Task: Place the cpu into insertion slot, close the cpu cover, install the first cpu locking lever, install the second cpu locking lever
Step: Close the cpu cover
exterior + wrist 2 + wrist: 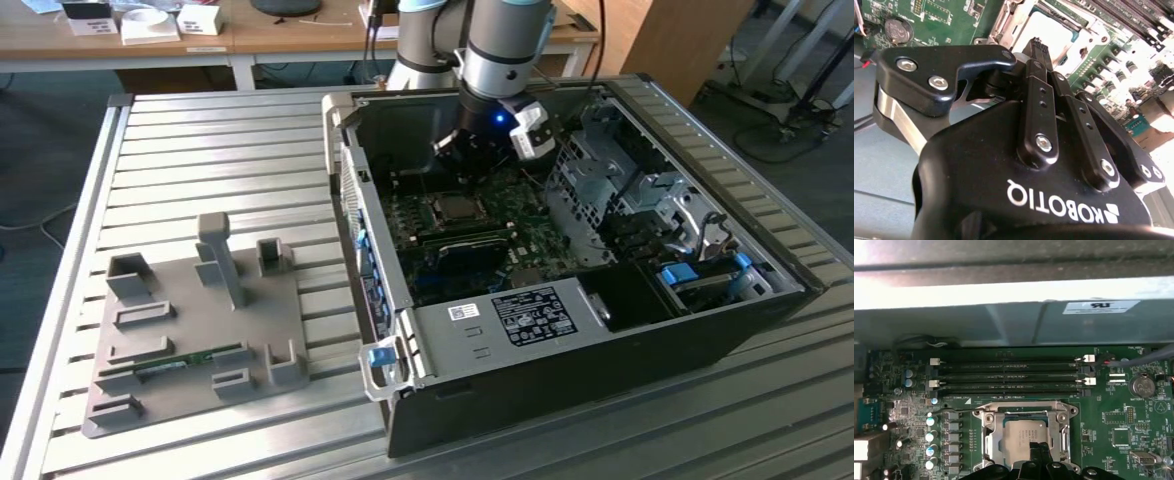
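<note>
Silvery cpu [1023, 432] flat in insertion slot [1019, 416], gripper [1040, 447] closed above

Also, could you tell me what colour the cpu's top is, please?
The cpu is silvery-grey, clearest in the first wrist view.

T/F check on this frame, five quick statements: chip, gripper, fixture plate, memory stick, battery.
1. The small silvery-grey square cpu is seated on the green motherboard. True.
2. The black gripper is carrying the cpu. False: it is shut and empty, close by the seated cpu.
3. The grey fixture plate lies inside the black computer case. False: it lies on the slatted metal table, to the exterior view's left of the case.
4. A green memory stick lies on the fixture plate. True.
5. A round silvery coin battery sits on the motherboard. True.
</note>
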Robot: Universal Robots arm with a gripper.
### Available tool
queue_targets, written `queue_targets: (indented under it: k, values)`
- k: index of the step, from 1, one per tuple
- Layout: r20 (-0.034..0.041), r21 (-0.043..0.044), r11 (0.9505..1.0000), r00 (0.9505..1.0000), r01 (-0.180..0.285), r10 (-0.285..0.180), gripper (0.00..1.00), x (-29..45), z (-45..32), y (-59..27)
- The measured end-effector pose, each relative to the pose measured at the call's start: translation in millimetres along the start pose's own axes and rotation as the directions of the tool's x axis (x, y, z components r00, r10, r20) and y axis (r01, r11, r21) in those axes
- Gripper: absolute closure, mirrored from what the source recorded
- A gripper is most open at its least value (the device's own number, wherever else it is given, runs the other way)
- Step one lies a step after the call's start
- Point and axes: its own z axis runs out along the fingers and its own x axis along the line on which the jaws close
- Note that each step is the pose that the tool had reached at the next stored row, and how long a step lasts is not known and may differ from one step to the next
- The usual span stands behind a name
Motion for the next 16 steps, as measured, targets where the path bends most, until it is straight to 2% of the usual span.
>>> queue_targets:
  k: [6,10,16]
  values:
    - [0.0015,-0.0004,0.9999,0.9999,0.016,-0.016,0.89,7.6,0.8,-0.2]
    - [0.0117,-0.0005,0.9998,0.9997,0.021,-0.021,0.89,12.5,1.7,-0.5]
    - [0.0128,-0.0005,0.9998,0.9997,0.022,-0.022,0.89,13.1,1.7,-0.6]
